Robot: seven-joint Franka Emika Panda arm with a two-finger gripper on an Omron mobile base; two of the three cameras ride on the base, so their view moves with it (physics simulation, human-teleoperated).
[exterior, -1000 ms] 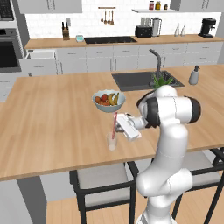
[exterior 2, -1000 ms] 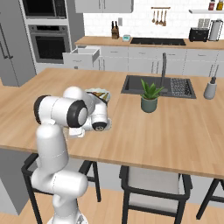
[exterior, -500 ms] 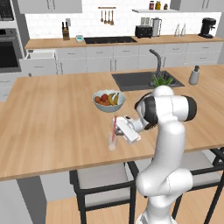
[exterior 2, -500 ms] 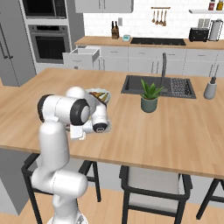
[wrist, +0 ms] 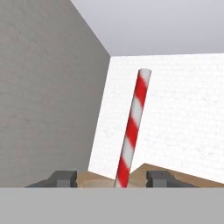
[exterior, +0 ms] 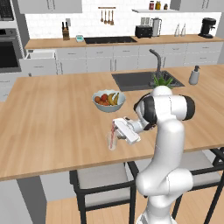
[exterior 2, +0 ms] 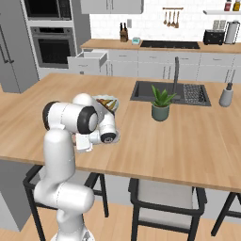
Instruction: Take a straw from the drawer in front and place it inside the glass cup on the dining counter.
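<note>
Standing in the glass cup near the front edge of the dining counter, the straw leans slightly. Gripper sits just at 3 o'clock of it; in the hand view the fingertips are spread either side of the straw, apparently not pinching it, so released. Judgement: back straight out along the fingers, no sideways sweep, or the light cup tips. Straw is a thin rigid tube, red with pale spiral stripes; cup clear and smooth; counter matte wood planks. Fruit bowl at 12 o'clock.
</note>
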